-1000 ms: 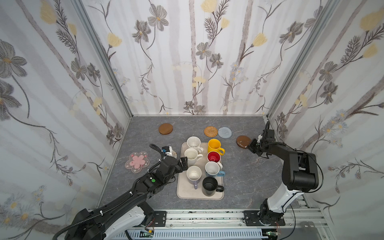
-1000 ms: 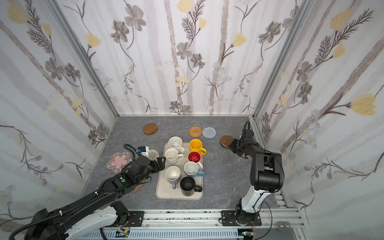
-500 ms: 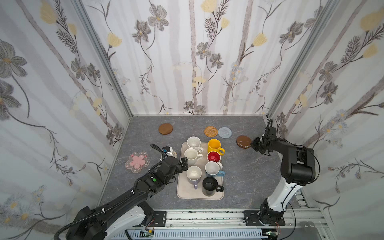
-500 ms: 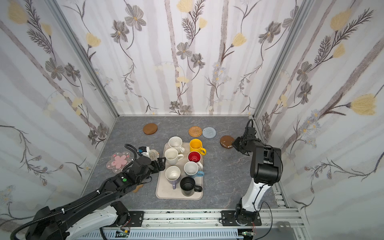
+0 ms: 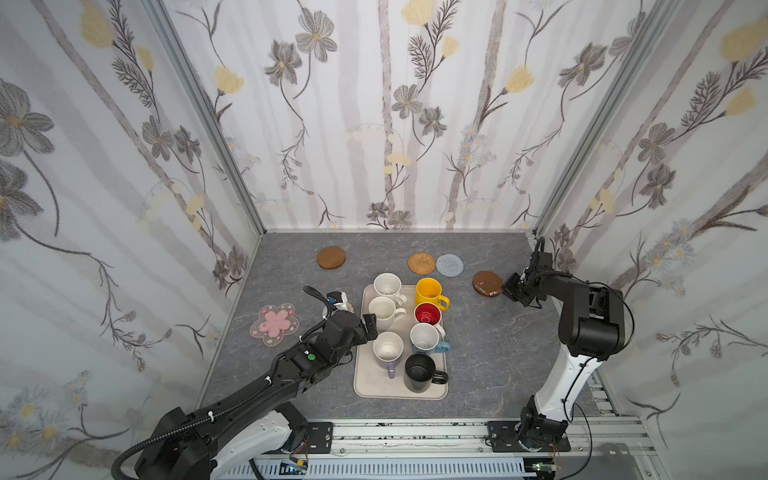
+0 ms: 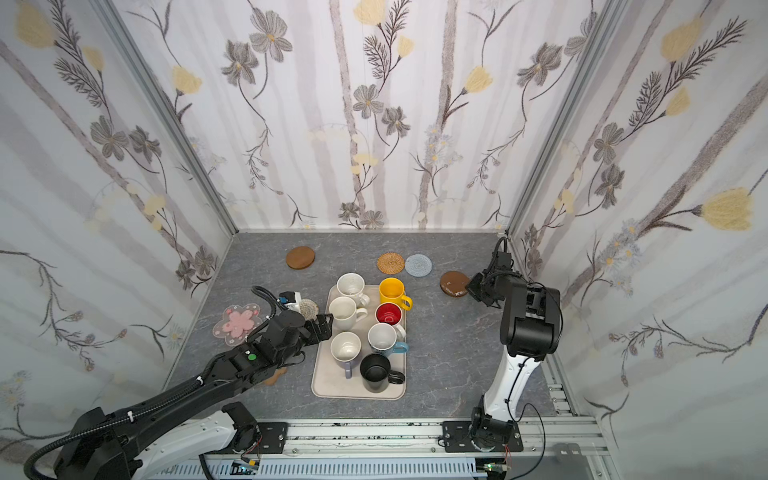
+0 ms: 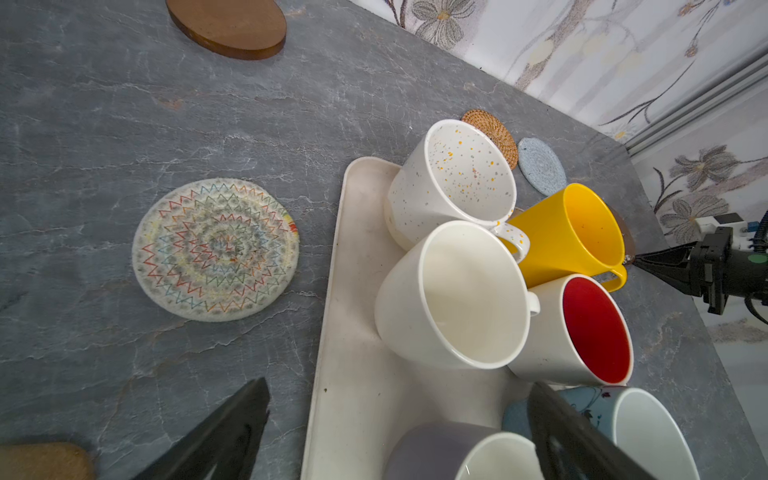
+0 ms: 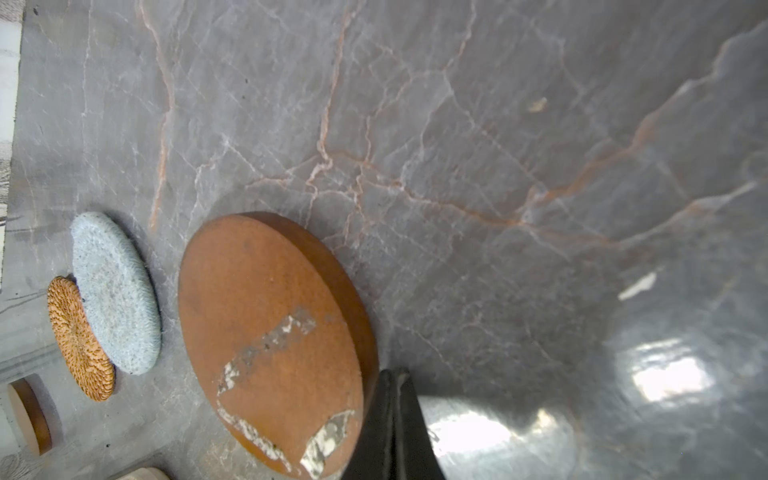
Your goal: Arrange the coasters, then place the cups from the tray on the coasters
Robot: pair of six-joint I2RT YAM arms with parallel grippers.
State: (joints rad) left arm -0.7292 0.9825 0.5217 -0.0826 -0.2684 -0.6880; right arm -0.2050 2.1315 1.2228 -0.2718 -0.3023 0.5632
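Seven cups stand on the beige tray (image 5: pixel 368 386): speckled white (image 5: pixel 386 284), cream (image 5: pixel 382 311), yellow (image 5: pixel 430 291), red-inside white (image 5: pixel 428 313), light blue (image 5: pixel 426 338), lavender (image 5: pixel 388 349) and black (image 5: pixel 419 372). My left gripper (image 7: pixel 399 395) is open and empty over the tray's left rim, beside the lavender cup (image 7: pixel 440 453). My right gripper (image 8: pixel 392 374) is shut, its tip against the rim of the glossy amber coaster (image 8: pixel 270 340), at the right of the table (image 5: pixel 487 283).
Along the back lie the brown wooden disc (image 5: pixel 331 258), rattan disc (image 5: pixel 421 263) and grey-blue round (image 5: pixel 449 265). Left of the tray lie the pink flower (image 5: pixel 274 324) and crocheted round (image 7: pixel 215 249). The brown paw (image 6: pixel 276 376) peeks from under my left arm.
The right arm's elbow has drawn back and upright while its shut tip stays at the amber coaster. The left arm has barely shifted.
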